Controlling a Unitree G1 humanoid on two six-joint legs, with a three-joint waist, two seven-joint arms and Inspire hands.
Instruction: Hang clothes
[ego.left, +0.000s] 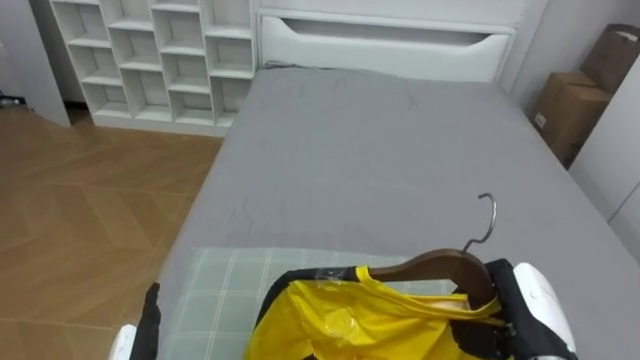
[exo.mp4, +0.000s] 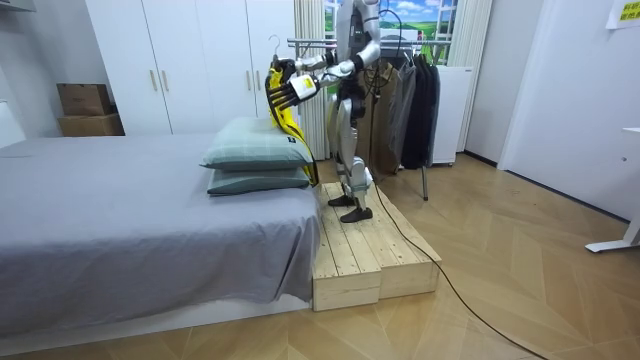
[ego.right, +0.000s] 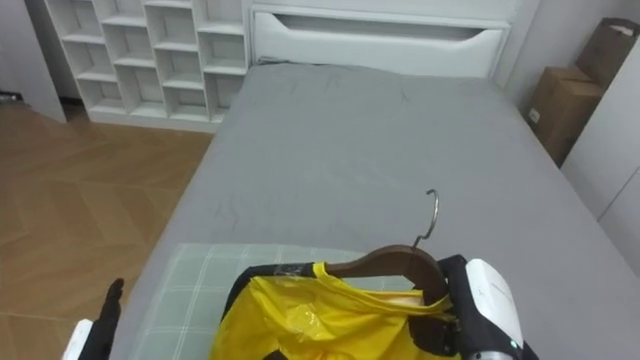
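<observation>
Inspection finding: the robot is standing on a wooden platform at the pillow end of the grey bed, facing along it.

Its right hand is sitting at the lower right of the eye view, clamped on the right end of a brown wooden hanger. The hanger's long axis is running left to right across the lower frame. Its metal hook is pointing up the frame toward the white headboard. A yellow garment is draping from the hanger at lower centre, above a green checked pillow.

The left hand is showing at the lower left edge; it is open.

A white shelf unit is occupying the upper left and cardboard boxes the upper right. In the room view, a rack of dark garments is standing behind the robot at top centre.
</observation>
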